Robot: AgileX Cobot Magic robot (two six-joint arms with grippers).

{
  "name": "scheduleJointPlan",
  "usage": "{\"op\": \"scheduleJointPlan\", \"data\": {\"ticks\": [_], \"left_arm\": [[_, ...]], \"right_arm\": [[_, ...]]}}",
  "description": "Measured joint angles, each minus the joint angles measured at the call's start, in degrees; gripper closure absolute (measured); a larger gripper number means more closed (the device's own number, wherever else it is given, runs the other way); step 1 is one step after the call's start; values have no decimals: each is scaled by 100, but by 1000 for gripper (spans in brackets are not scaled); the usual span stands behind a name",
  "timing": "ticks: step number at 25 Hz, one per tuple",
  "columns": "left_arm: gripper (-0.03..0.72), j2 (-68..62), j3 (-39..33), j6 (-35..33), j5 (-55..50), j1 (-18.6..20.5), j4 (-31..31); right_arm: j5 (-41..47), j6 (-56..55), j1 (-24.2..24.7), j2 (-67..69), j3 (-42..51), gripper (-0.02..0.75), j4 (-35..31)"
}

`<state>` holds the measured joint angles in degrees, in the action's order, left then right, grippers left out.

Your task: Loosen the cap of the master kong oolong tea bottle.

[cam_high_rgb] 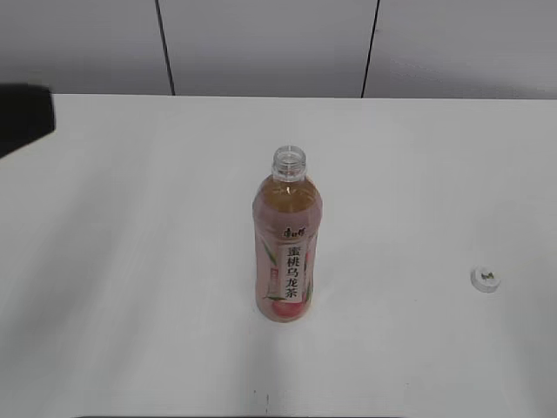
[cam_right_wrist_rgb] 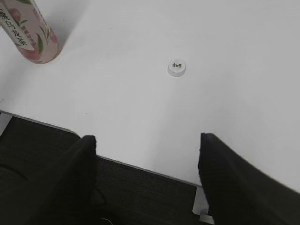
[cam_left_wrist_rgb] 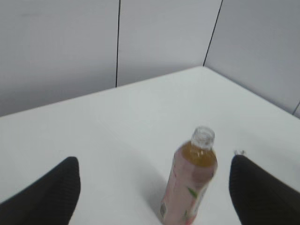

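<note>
White worktop [cam_high_rgb: 130, 261] carries the bottle [cam_high_rgb: 286, 248] upright at centre, neck bare; cap [cam_high_rgb: 486, 279] lies well apart at its 3 o'clock. Both my tools, left [cam_left_wrist_rgb: 154, 187] and right [cam_right_wrist_rgb: 147, 164], gape wide, empty.

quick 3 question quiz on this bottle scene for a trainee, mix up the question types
1. True or false: the cap is screwed onto the master kong oolong tea bottle.
2. Multiple choice: seen from the exterior camera, the cap lies A) left of the bottle, B) right of the bottle, on the table, C) behind the bottle against the wall.
3. Fill in the blank: the left claw and the right claw are both ____ and hold nothing.

Key
1. False: the bottle's neck is bare and the cap sits apart from it.
2. B
3. open
</note>
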<state>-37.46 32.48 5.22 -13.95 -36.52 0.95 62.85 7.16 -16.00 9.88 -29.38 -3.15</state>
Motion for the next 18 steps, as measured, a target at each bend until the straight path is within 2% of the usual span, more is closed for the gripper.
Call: {"op": "scheduleJointPlan", "data": {"ticks": [7, 12, 18], "left_arm": [[100, 1470, 399, -66, -2416, -11, -29], [100, 1910, 437, -315, -4072, -11, -4], [100, 1947, 421, -389, -4567, -11, 4]], "right_arm": [[0, 0, 0, 0, 0, 225, 0], [0, 0, 0, 0, 0, 225, 0], [0, 0, 0, 0, 0, 225, 0]]}}
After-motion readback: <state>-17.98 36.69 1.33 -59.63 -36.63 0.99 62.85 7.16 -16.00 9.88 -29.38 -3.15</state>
